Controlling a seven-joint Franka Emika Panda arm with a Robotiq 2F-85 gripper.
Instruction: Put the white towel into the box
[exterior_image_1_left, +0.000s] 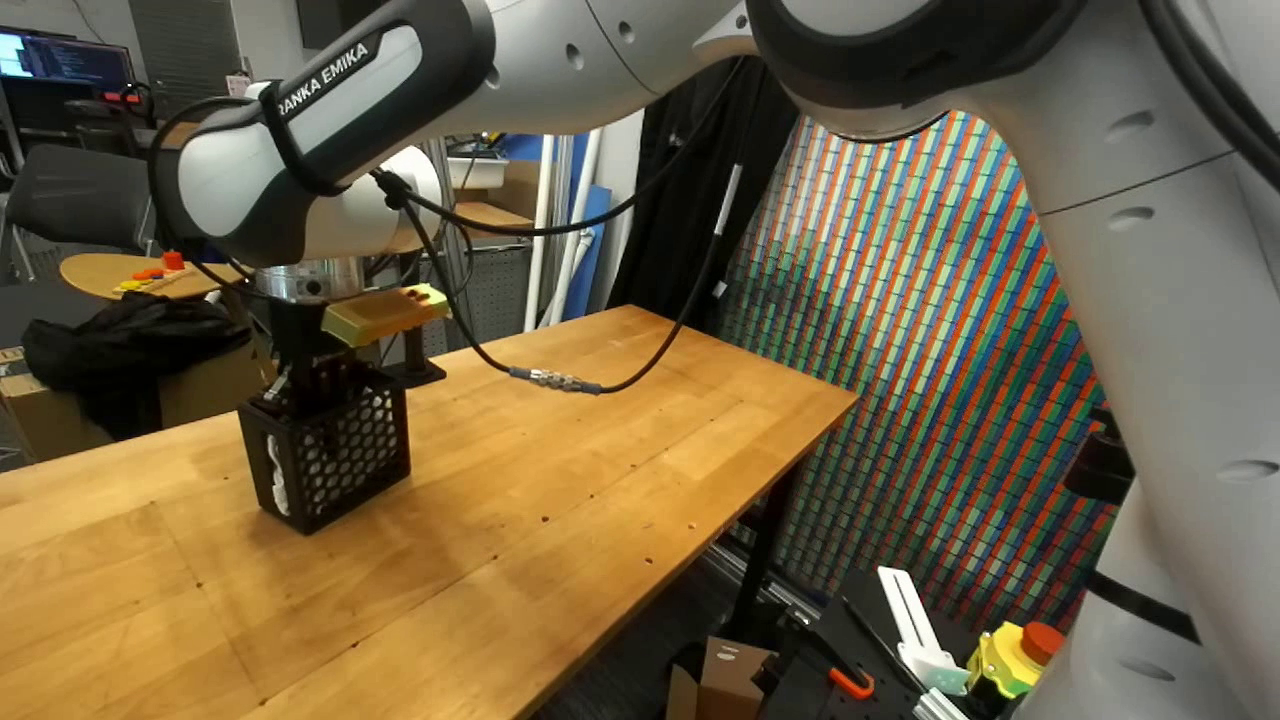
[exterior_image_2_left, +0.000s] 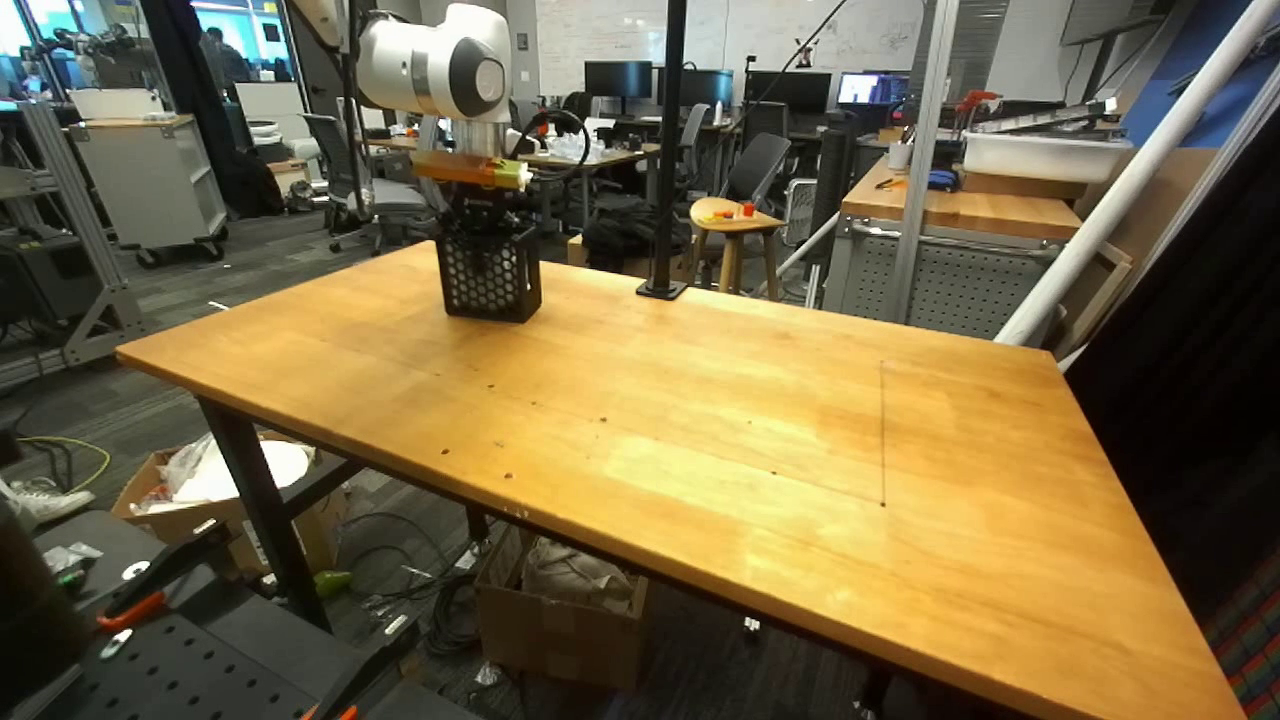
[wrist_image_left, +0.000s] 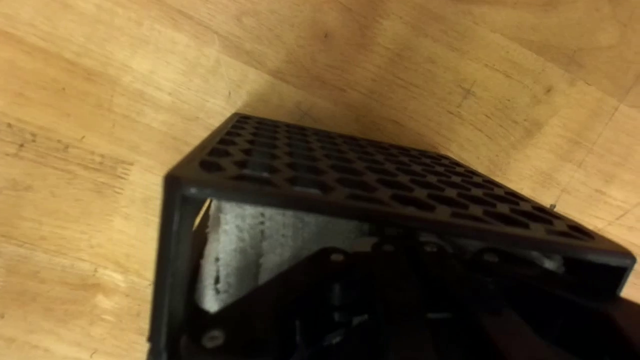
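Arm (exterior_image_1_left: 550, 60) in a bent reach, wrist (exterior_image_2_left: 435, 70) low, end effector (exterior_image_1_left: 318, 385) straight down, degree of closure unclear.

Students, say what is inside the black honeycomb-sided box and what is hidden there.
Inside the box, part of a white towel shows. The gripper, partly inside, covers much of the rest; its fingertips are hidden.

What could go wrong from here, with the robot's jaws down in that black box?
The white towel might cling to the jaws and come out with them. The jaws reach inside the black box, so lifting them could catch its rim and tip it. The cable drooping below the arm might also snag.
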